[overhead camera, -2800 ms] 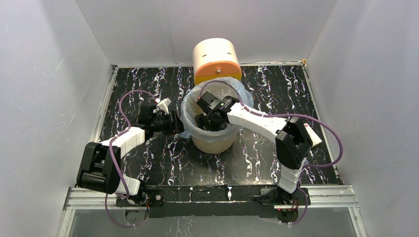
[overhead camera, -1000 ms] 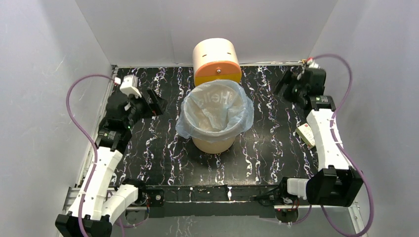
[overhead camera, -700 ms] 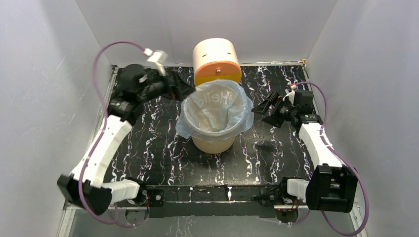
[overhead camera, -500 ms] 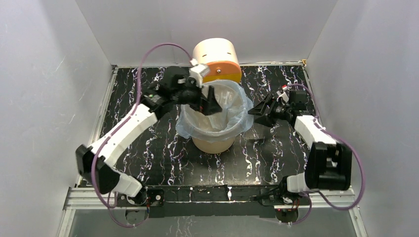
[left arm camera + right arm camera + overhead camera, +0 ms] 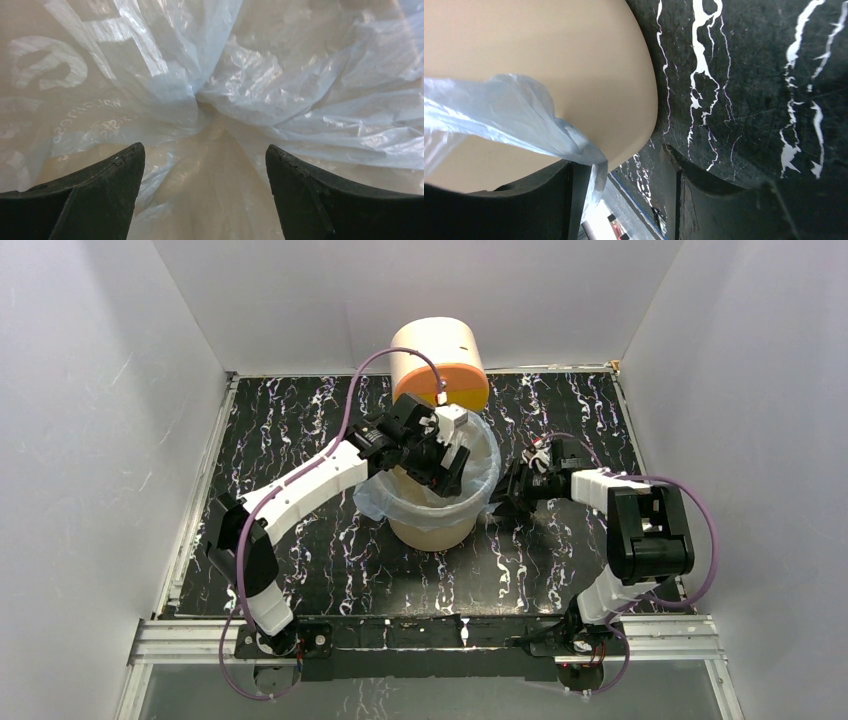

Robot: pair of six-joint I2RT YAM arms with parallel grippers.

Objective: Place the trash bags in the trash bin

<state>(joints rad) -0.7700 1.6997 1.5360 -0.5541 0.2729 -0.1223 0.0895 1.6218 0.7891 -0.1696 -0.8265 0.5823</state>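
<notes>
1. The trash bag already lines the trash bin. The bin stands mid-counter, toward the far edge, just in front of a cream cylinder with an orange front.
2. The bag's long axis runs straight down the bin. Its mouth points up, its rim is folded outward over the bin's lip as a loose skirt, and its closed end points toward the bin's floor.
3. The left fingers are inside the mouth, spread wide and holding nothing. The film gathers into a pucker dead ahead of them, centred between the tips and apart from both.
4. The right fingers sit outside the bin, low beside its wall on the side facing the counter's right edge. They stand partly apart. A hanging flap of the skirt drops into the gap and lies against the inner face of one finger. It seems only to touch, though the view is too close to rule out a pinch.
5. The left arm is nearer the bag's inside, so pressing the liner deeper probably falls to it, along the bag's own axis. The right arm is nearer the skirt, and the flap already lies between its fingers.
</notes>
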